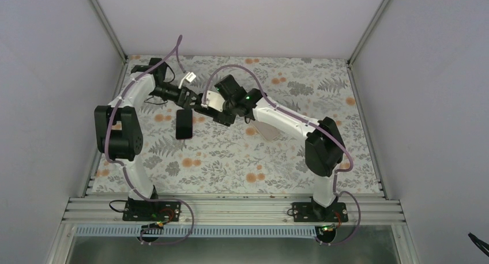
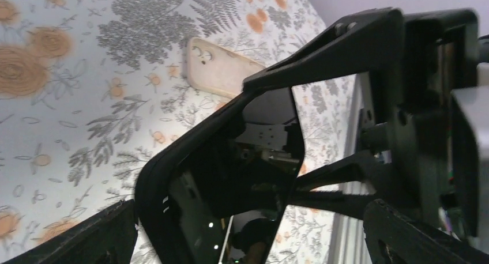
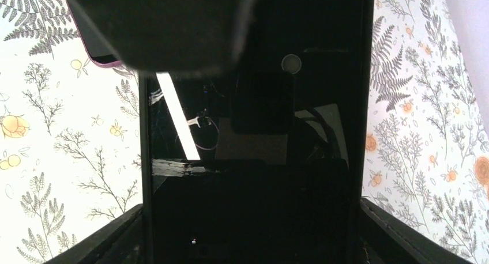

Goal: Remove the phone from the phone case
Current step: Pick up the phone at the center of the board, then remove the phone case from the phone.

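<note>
Phone [image 1: 184,124], black and glossy, is out of its cover and sits between the two grippers near the middle of the flowered counter [image 1: 230,160], towards its far left side. The right gripper [image 1: 214,114] reaches in from the right and has hold of it. In the right wrist view its two fingers [image 3: 398,229] press against the phone's long edges with no gap on either side, and the dark screen fills the space between them. In the left wrist view the same fingers straddle one end of the phone, one over the upper edge and one under the lower.

The left gripper [image 1: 193,100] comes in from the far left, just above the phone's top end. Its fingers [image 2: 92,238] are spread wider than the phone, so it is not clamped. One finger lies next to a rounded corner, and patterned counter shows between the phone and the other.

The phone case [image 2: 222,74], pale beige with a camera hole, lies flat on the counter beside the right arm, apart from the phone.
</note>
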You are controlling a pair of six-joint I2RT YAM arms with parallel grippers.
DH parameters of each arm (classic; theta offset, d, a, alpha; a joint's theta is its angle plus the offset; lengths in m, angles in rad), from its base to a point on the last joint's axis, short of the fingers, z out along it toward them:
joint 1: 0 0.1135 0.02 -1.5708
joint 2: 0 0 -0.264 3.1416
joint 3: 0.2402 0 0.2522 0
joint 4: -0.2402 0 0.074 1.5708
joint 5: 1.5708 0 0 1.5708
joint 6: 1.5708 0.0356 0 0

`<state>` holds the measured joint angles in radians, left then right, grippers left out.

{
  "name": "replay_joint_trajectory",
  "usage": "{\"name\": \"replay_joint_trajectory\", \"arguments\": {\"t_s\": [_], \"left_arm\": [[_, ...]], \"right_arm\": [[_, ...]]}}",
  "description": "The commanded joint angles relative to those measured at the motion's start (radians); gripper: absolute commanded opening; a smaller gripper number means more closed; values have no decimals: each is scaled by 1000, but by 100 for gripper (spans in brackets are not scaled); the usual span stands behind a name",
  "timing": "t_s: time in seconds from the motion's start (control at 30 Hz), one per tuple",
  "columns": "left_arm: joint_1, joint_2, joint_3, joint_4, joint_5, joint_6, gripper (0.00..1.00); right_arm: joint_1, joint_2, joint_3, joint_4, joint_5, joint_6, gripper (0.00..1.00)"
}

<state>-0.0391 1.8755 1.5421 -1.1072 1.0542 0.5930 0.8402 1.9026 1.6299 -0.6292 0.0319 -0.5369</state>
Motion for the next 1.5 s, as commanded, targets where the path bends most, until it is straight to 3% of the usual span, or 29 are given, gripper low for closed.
{"name": "replay_joint_trajectory", "arguments": {"t_s": [0.0,0.2,0.4,0.47,0.57,0.63,0.7,0.83,1.03,1.23,1.47], "left_arm": [[0,28,41,-95,123,46,92],[-1,81,66,-249,174,183,69],[0,80,82,-250,181,189,22],[0,75,93,-250,192,193,13],[1,54,105,-250,200,212,3],[0,23,105,-250,198,240,2],[0,-36,99,-250,178,288,2],[0,-161,82,-250,74,425,2],[-7,-311,113,-249,-91,473,2],[-44,-402,117,-237,-241,480,3],[-122,-443,34,-214,-328,458,2]], "right_arm": [[29,15,63,55,43,-15,64],[29,15,94,70,49,-8,64],[31,5,94,62,39,-15,65],[32,5,96,50,24,-16,67],[33,-2,94,15,-16,-22,83],[30,-14,84,-22,-54,-34,95],[4,-28,79,-77,-136,-48,100],[-98,-51,80,-225,-363,-100,100],[-234,-11,141,-475,-639,-229,100],[-244,27,176,-514,-740,-267,100],[-238,91,275,-474,-723,-224,100]]}}
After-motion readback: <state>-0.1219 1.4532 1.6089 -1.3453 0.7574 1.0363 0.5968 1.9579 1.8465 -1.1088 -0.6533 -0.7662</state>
